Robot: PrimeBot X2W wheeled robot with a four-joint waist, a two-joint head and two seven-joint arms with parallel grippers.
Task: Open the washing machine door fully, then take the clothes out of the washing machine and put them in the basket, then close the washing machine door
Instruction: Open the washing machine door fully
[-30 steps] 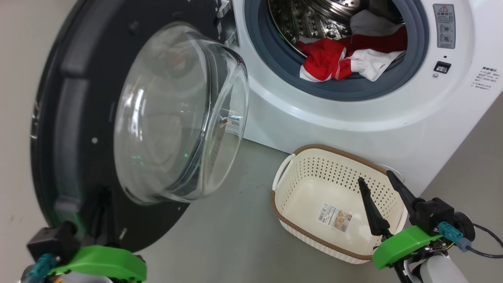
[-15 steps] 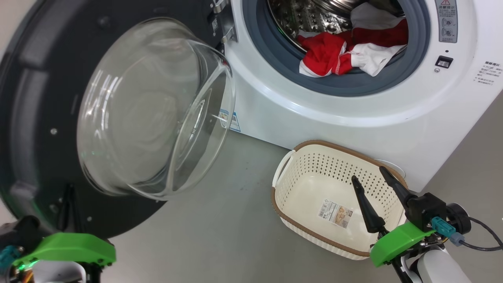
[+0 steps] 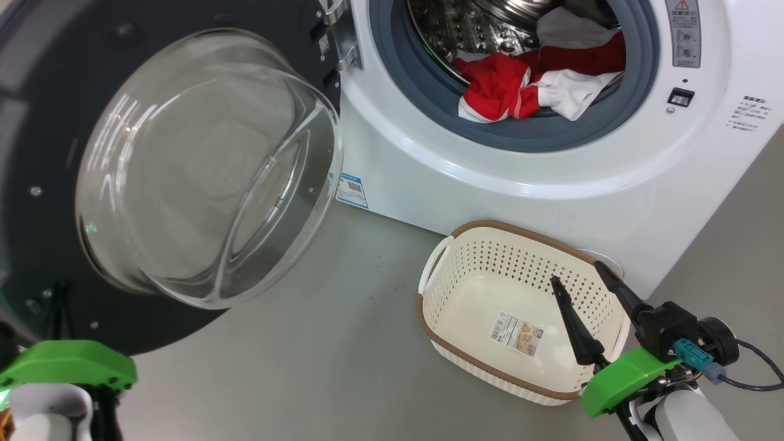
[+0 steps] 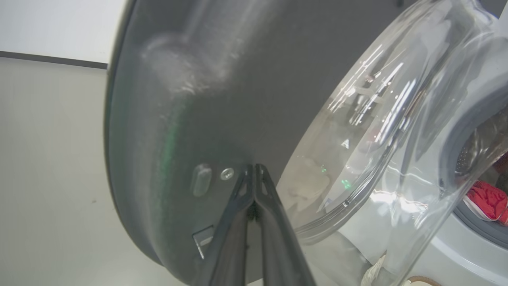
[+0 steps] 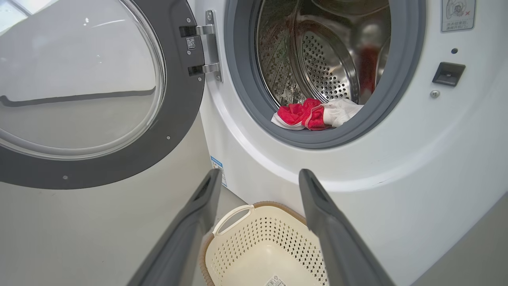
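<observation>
The washing machine (image 3: 441, 184) stands open, and its door (image 3: 37, 153) is swung out to the left with the glass bowl (image 3: 208, 165) facing me. Red and white clothes (image 3: 527, 79) lie at the drum's front lip, also in the right wrist view (image 5: 313, 115). The cream basket (image 3: 490, 269) sits on the floor below the opening with just a sticker inside. My left gripper (image 4: 254, 169) is shut, tips against the door's dark inner face near its lower edge. My right gripper (image 3: 576, 272) hangs open over the basket's (image 5: 258, 242) right side, holding nothing.
Grey floor (image 3: 343, 343) spreads between door and basket. The door hinge (image 3: 343, 37) and a blue label (image 3: 352, 190) sit at the machine's left front. A cable (image 3: 759, 380) trails from my right wrist. A pale wall (image 4: 47, 159) lies behind the door.
The door has swung further open to the left, and my left gripper has gone left and down with it. The right gripper has barely moved; the head camera shifted slightly.
</observation>
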